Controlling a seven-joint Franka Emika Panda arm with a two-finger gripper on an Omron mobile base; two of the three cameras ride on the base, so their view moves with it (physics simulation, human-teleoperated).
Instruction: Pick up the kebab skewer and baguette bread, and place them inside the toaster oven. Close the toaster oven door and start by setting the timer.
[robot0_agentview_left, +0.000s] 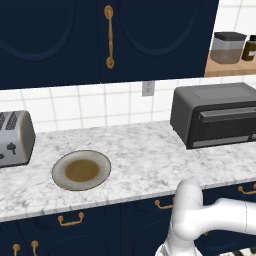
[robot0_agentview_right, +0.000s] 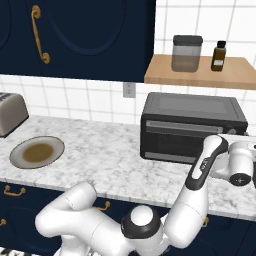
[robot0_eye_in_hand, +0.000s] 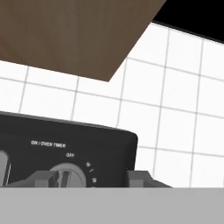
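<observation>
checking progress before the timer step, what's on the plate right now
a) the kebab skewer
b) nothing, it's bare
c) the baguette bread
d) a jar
b: the plate on the marble counter shows a bare brownish centre, with no skewer, bread or jar on it.

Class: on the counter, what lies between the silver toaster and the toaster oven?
A round plate, empty, lies between the silver toaster and the toaster oven; the rest is bare marble counter, in the left base view.
</observation>
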